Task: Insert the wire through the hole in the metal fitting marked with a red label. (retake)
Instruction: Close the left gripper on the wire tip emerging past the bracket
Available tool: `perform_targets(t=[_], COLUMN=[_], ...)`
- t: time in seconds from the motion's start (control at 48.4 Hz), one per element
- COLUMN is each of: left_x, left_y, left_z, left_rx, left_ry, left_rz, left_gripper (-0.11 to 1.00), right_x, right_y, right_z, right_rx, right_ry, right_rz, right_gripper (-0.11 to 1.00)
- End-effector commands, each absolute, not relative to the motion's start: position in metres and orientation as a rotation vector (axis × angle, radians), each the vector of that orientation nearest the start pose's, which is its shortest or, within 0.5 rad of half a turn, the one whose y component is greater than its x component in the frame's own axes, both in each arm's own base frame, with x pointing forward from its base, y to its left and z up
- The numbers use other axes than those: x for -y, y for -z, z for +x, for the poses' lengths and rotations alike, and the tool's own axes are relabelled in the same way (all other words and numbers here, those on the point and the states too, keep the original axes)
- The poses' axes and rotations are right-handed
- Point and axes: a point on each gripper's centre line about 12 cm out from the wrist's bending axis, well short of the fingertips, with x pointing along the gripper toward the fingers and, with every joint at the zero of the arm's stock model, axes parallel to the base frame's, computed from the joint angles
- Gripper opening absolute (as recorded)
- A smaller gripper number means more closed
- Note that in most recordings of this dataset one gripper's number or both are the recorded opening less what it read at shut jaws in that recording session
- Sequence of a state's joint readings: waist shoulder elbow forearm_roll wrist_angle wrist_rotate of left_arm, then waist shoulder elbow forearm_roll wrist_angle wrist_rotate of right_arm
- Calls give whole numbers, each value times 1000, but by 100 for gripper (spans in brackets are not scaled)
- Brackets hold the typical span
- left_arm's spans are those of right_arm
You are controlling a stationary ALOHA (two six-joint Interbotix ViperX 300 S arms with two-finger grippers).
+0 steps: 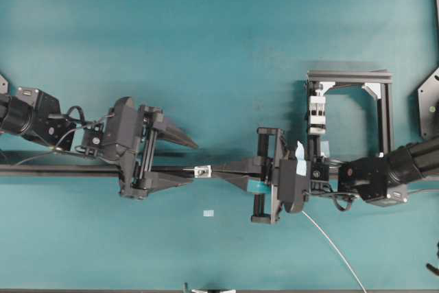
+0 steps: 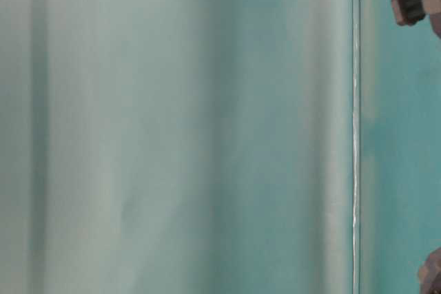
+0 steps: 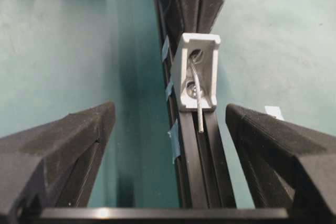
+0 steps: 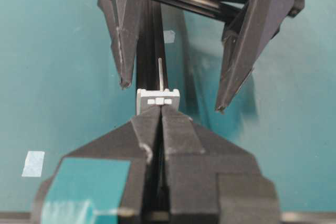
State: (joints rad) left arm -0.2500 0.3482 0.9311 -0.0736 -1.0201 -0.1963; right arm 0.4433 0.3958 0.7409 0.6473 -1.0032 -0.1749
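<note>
Between the left gripper's [image 3: 168,145] spread fingers, the thin grey-white wire [image 3: 198,98] pokes lengthwise through the small silvery metal fitting [image 3: 197,72]; the right gripper [image 4: 160,111] pinches it behind.

Pale grey wire [image 3: 198,95], silvery-white metal fitting [image 3: 198,72], black rail [image 3: 202,156], seemingly plain teal table [image 1: 206,32].

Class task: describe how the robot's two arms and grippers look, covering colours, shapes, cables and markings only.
Both arms are matte black with thin black cables looping near the wrists. The left gripper has two long, tapering, wedge-shaped black fingers. The right gripper has similar fingers and teal tape on its body.
</note>
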Motion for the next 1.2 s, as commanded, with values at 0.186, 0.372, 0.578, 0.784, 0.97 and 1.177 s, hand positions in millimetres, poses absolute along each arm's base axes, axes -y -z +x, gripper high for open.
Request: perform_targets(t=[0.186,0.372,0.578,0.784,0.97,1.177], left_x=[84,84,84,86,86,87], left_y=[-95,-95,-94,-95,-92,-96], left_z=[351,353,353,352,352,351], left_rx=[-224,-224,-228,-226,-260,-256], left_ry=[168,166,167,172,166,174], left_rz=[-209,-209,-209,-211,-215,-215], left_gripper=[77,77,73,27,-5,-10], right_x=[-115,-116,-115,-115,-116,-115], right_y=[-96,-95,-95,-95,-96,-96], right_z=[390,389,390,389,389,390], right_rx=[-166,-168,-168,-169,-166,-166], right_ry=[113,111,113,113,111,113], right_rz=[111,110,110,110,112,113], right_gripper=[3,3,3,3,3,3])
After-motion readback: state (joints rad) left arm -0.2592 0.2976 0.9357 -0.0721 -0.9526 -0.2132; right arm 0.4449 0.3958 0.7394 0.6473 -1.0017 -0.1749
